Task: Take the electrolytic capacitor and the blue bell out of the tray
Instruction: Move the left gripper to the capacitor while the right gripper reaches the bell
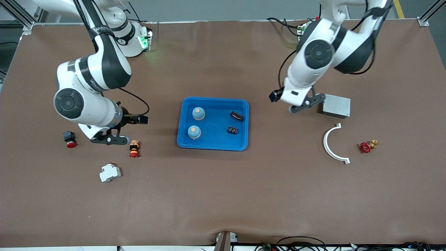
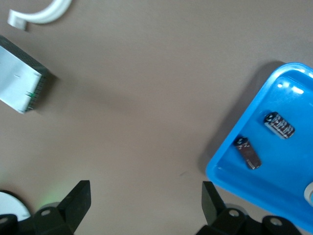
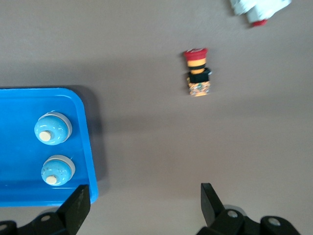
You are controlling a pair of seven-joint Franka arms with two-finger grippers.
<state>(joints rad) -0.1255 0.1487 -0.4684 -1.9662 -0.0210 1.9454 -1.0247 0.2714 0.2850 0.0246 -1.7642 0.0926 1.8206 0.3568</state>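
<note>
A white circuit breaker (image 1: pixel 110 172) lies nearest the camera; in the blue tray (image 1: pixel 213 144), two upright bells (image 1: pixel 198 113) and two capacitors (image 1: pixel 236 116) lying flat; both end effectors (image 1: pixel 302 107) (image 1: pixel 110 140) empty, fingers apart over the table (image 1: pixel 223 195).

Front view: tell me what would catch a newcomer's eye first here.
The bright blue tray at the table's middle stands out, holding two blue bells toward the right arm's end and two dark capacitors toward the left arm's end. Either side of it hang the two white arms, the right tool and the left tool both open and empty. Next comes the white curved bracket near the red valve.
</note>
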